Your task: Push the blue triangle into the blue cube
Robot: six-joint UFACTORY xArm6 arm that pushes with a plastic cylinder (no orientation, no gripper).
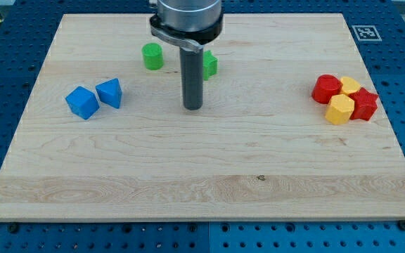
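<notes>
The blue triangle [110,93] lies at the view's left on the wooden board [202,183]. The blue cube [82,102] sits just to its left and slightly lower, touching or nearly touching it. My tip [193,107] rests on the board near the middle, well to the right of the blue triangle, with bare wood between them.
A green cylinder [152,56] stands above and left of the rod. A second green block [209,65] is partly hidden behind the rod. At the view's right sits a cluster: a red block [326,89], a yellow block [349,86], a yellow hexagon [340,110] and a red star-like block [364,105].
</notes>
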